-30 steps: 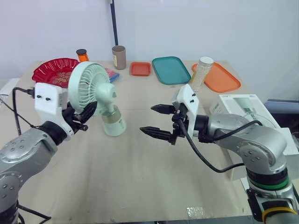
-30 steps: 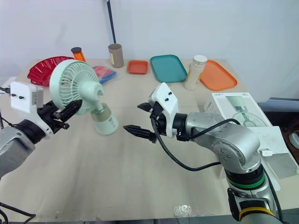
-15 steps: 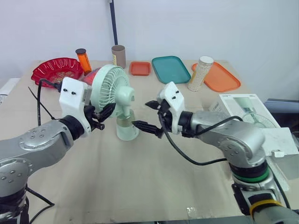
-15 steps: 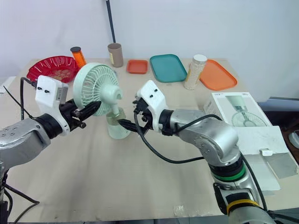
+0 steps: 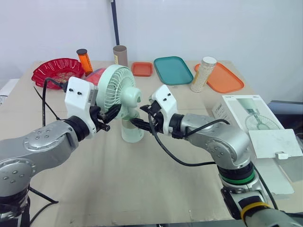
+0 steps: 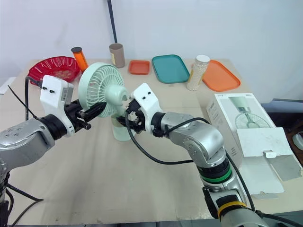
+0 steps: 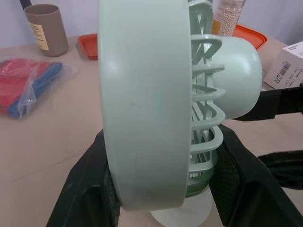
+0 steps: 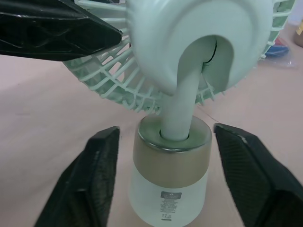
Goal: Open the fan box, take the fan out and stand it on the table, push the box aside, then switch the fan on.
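Left gripper [image 5: 111,118] clamping fan [image 5: 117,87] head, right gripper [image 8: 165,137] wide astride base, middle of table [image 5: 142,184]

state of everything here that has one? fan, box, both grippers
pale green plastic fan: upright on the table
white cardboard fan box: lying flat, end flap open
left gripper: shut on the fan's head
right gripper: open around the fan's base, not touching

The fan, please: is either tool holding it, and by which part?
The left tool clamps the fan by the lower rim of its head; the right tool is open around the base.
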